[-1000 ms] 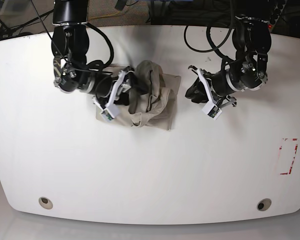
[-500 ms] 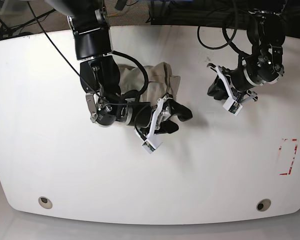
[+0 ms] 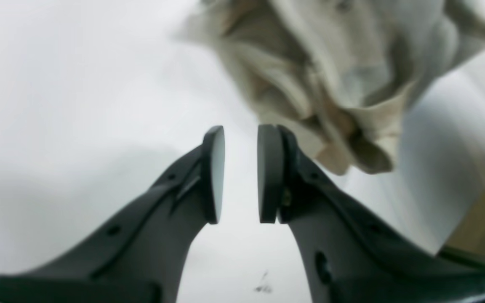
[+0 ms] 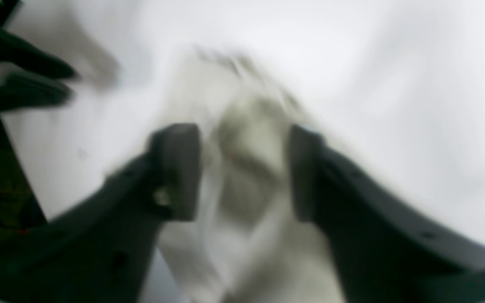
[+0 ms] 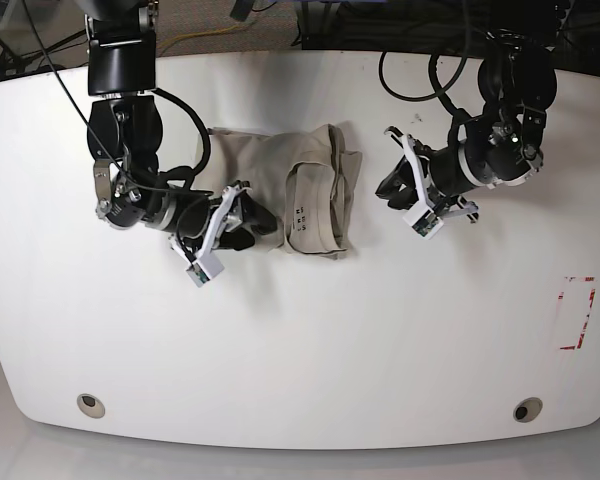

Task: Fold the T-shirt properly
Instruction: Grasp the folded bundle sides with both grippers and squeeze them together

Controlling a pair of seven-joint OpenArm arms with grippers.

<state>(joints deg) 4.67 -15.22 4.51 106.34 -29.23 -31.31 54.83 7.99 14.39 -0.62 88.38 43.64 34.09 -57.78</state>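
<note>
The beige T-shirt (image 5: 300,185) lies as a wrinkled, partly folded bundle at the middle back of the white table (image 5: 300,350). My right gripper (image 5: 252,217) is at the shirt's lower left edge. In the blurred right wrist view its jaws (image 4: 242,130) stand wide apart, with a fold of T-shirt (image 4: 246,168) between them. My left gripper (image 5: 388,188) hovers just right of the shirt, apart from it. In the left wrist view, the left gripper (image 3: 241,134) has a narrow empty gap, and the T-shirt (image 3: 343,75) lies beyond its fingers (image 3: 270,168).
A red-outlined rectangle (image 5: 577,312) is marked near the table's right edge. Two round holes (image 5: 91,404) (image 5: 526,409) sit near the front corners. Black cables (image 5: 420,70) hang along the back edge behind both arms.
My right arm swung across the shirt to its right side, then back to its lower left edge, its jaws narrowing. The shirt now lies flatter and wider. The left arm shifted slightly.
</note>
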